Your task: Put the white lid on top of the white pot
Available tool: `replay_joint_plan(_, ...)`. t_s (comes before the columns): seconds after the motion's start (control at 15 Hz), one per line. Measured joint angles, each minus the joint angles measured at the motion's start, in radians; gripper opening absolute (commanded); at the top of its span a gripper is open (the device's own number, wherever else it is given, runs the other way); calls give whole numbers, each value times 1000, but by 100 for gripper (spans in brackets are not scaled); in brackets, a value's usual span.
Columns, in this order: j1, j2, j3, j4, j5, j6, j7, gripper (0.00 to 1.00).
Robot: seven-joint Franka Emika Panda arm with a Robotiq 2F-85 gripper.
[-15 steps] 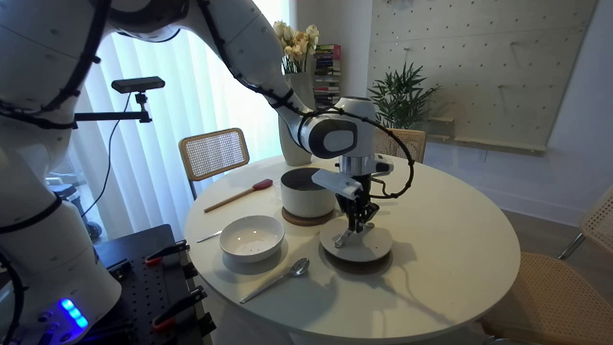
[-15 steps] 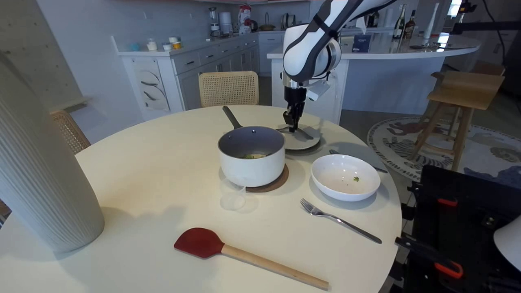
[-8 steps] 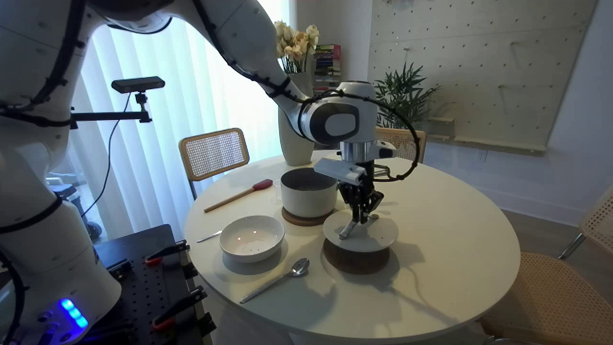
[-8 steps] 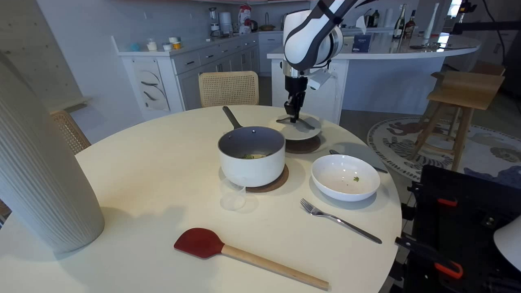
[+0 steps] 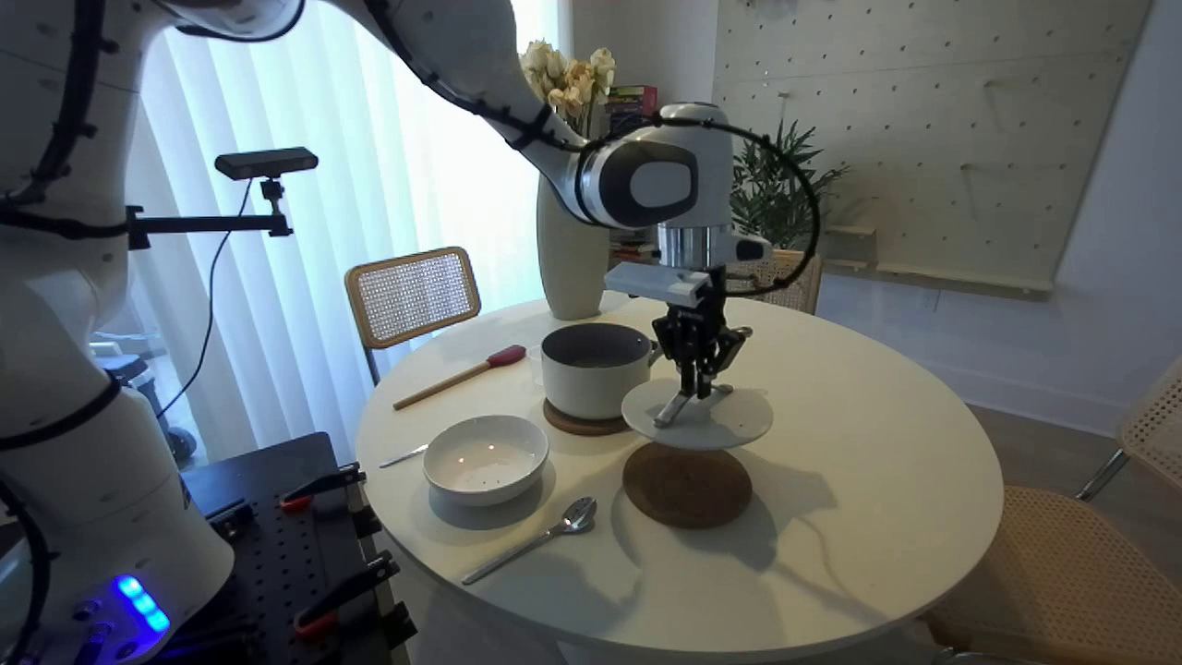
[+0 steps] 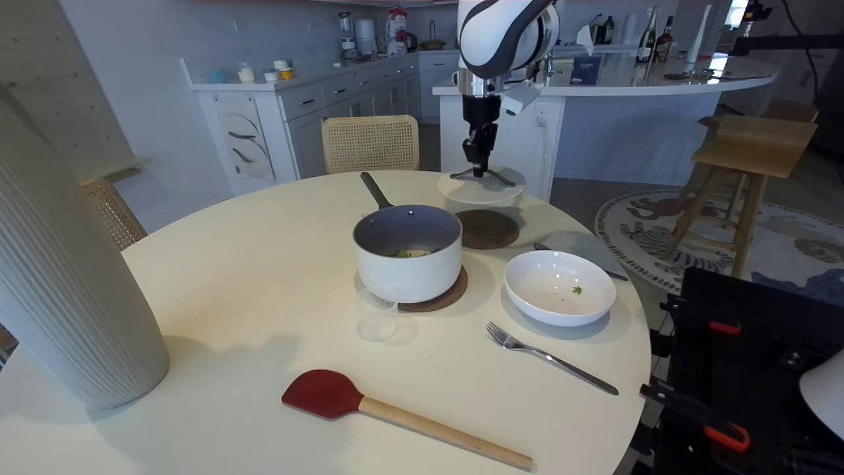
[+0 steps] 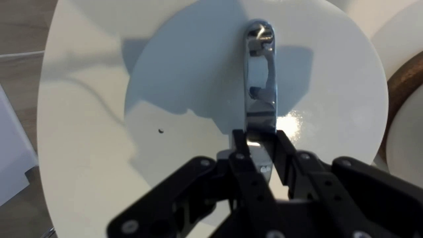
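Observation:
My gripper is shut on the silvery handle of the white lid and holds the lid level in the air above a brown cork mat. In the wrist view the fingertips pinch the handle across its middle, and the lid fills the centre. The white pot stands uncovered on its own cork mat, beside the lid. In an exterior view the pot shows its dark inside with some food, and its long handle points away. In the wrist view only the pot's edge shows at the right.
The bare cork mat lies beneath the lid. A white bowl, a spoon, a fork, a clear cup and a red spatula lie around the pot. A tall vase stands on the table.
The gripper has risen with the lid in it. The lid has come up off the cork mat, which now shows fully below it. The pot has not moved.

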State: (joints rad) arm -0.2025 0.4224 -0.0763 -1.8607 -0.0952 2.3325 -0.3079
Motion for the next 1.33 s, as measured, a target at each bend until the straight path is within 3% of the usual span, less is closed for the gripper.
replay_joint_plan(0.47, 50, -70, 18, 24, 0, -50, 0, 6)
replay_joint_plan(1.33, 169, -73, 135, 47, 6, -77, -2, 6)
